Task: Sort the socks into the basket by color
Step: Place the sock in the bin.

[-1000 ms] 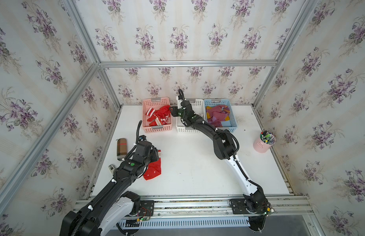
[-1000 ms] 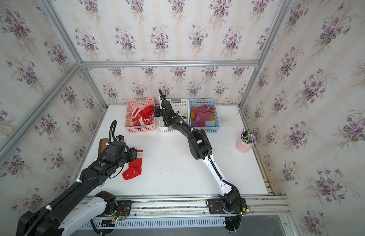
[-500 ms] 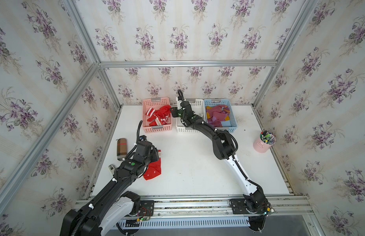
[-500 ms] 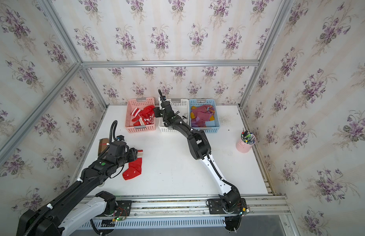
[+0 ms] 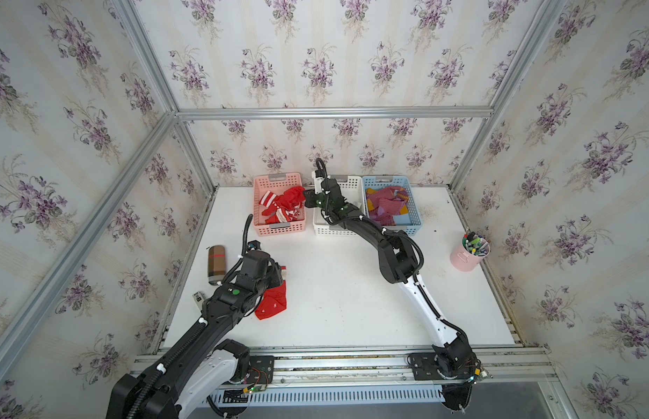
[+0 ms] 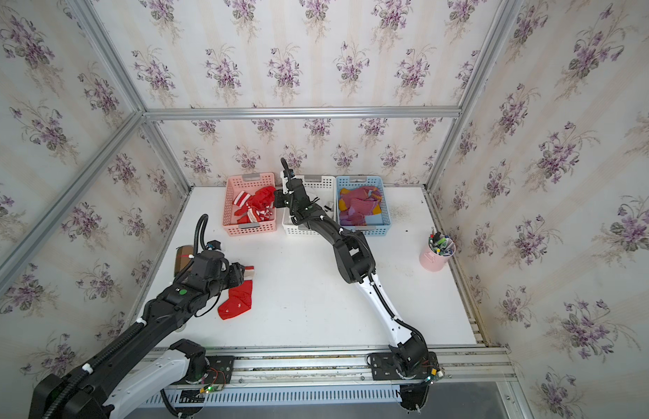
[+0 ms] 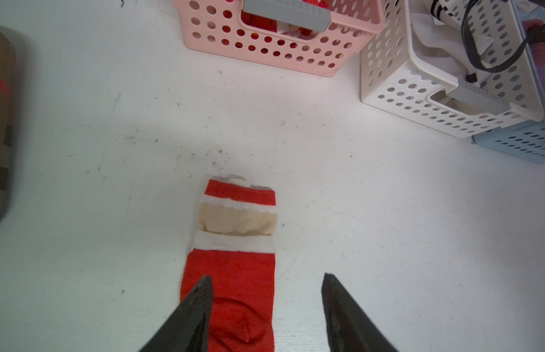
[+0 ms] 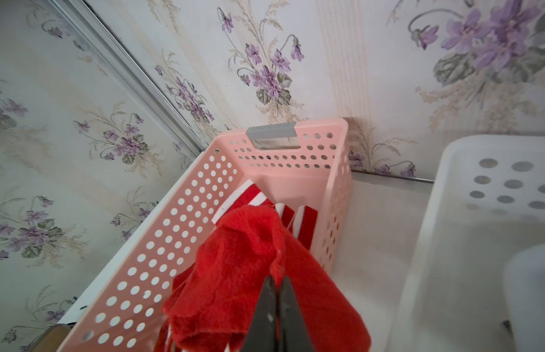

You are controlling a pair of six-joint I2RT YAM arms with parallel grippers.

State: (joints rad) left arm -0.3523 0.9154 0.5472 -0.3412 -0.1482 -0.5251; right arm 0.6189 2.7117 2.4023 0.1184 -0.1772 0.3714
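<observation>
A red fabric sock with a white-and-cream banded cuff (image 7: pixel 231 274) is laid flat on the near-left part of the white tabletop (image 5: pixel 352 290), well apart from the baskets lined along the far edge. The left fingers (image 7: pixel 195 314) are spread open over its leg part, just nearward of the cuff. One is set above the fabric and the other just off the sock's side edge; whether the tips touch it cannot be told.

The sock's long axis is run near to far, cuff farthest, aimed roughly at the pink perforated plastic basket (image 5: pixel 279 229), where other red socks (image 5: pixel 283 206) are piled. A straight descent and a closing across the narrow width are judged sufficient, and the left arm is by far the nearer.

The right fingers (image 8: pixel 266 311) are pressed together at that basket's right rim, against a red terry sock (image 8: pixel 234 259); whether a fold is pinched cannot be told.
</observation>
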